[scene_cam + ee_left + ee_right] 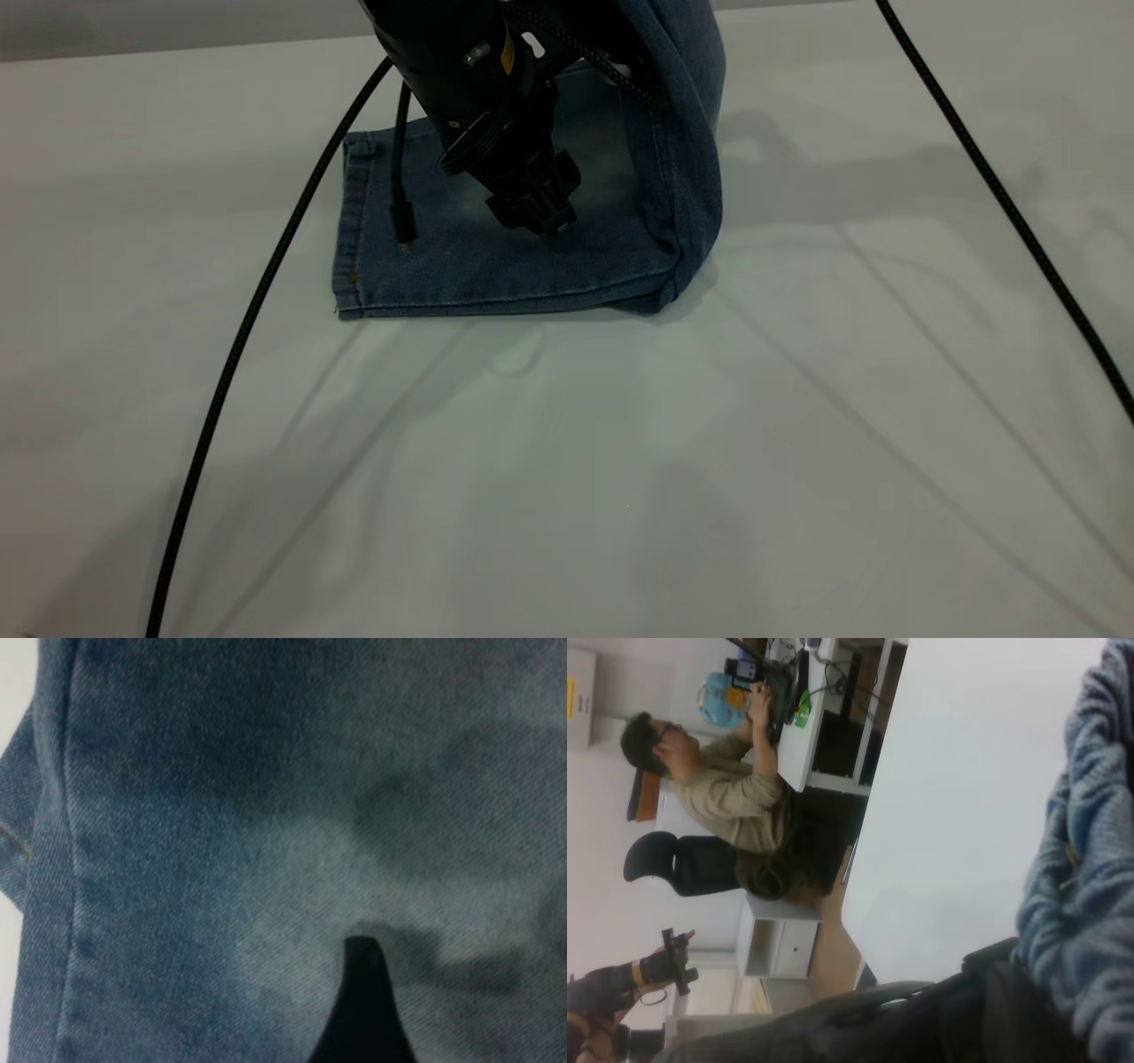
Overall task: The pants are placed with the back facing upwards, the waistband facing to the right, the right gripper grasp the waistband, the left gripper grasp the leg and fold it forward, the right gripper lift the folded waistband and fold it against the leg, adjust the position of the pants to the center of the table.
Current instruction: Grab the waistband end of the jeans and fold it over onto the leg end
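Your left gripper (536, 217) pressed down on the pants (496, 257), which lay far-centre on the table (620, 461); I could not tell its finger state. The waistband end (682, 106) hung lifted at the right, bunched denim at your right gripper, grip unconfirmed.

White worktop (567, 461), bare, with long soft shadows. Blue jeans (496, 257) lying flat toward the far edge, a bit left of the middle. Hemmed leg end pointing to the left edge. Right part of the jeans bent up off the worktop and rising out of view. Two thin black cables (239, 346) hanging over the worktop, one at the left side, one at the right.
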{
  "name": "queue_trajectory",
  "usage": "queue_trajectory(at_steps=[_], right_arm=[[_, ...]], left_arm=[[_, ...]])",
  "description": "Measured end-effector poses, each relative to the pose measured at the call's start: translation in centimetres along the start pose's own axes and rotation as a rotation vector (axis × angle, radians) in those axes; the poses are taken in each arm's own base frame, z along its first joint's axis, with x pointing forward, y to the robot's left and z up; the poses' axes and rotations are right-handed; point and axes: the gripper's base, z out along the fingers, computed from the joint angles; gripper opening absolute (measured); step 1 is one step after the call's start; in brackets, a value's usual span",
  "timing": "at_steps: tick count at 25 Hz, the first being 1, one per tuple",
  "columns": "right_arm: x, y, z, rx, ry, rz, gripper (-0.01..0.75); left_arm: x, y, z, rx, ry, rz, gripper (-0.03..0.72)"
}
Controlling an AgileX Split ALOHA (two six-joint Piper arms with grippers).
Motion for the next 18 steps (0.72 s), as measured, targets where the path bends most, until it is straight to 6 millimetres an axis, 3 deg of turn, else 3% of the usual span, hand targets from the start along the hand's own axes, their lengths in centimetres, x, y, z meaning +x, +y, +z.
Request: queue_trajectory(at_steps=[5,9,18], right_arm=[[0.1,0.2,0.3,-0.007,0.007,-0.005,0.108],[0.1,0.2,0.3,-0.009,0.006,-0.004,0.108],[-0.1,1.3,0.2,-0.097,-0.009,0.003,0.108]], left_arm=[[-0.3,0.6,-1.2,-0.013,-0.001,-0.005,0.508],[-1.1,2.0,-3.7,-0.057,-0.034,0.003,0.508],[-2.0,6.1,-12.2,-0.218,-0.074,0.063,0.508]])
